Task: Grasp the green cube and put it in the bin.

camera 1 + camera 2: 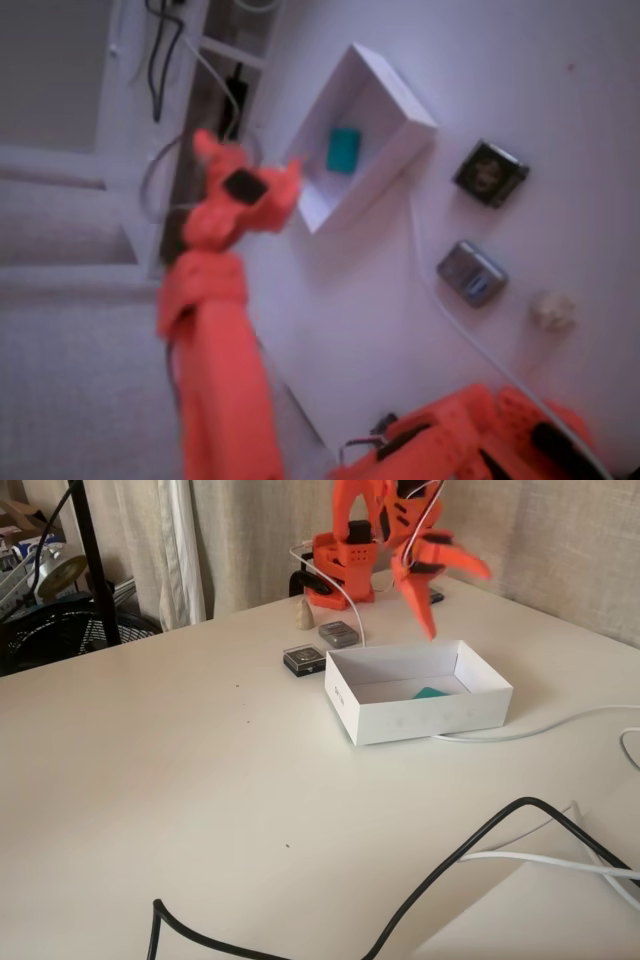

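The green cube point(343, 150) lies on the floor of the bin point(397, 98), a shallow white box; in the other fixed view only the cube's top point(432, 692) shows over the bin's front wall point(420, 718). My orange gripper point(458, 602) hangs just beyond the bin's far right corner, open, with nothing between its fingers. Seen in a fixed view, the gripper point(248, 152) stands beside the bin's left corner, apart from the cube.
A dark square object point(304, 659) and a grey metallic object point(338, 632) lie by the bin's far left corner, with a small beige piece point(303, 613) beyond. A white cable point(560, 725) runs past the bin's right side. A black cable point(450, 870) crosses the near table.
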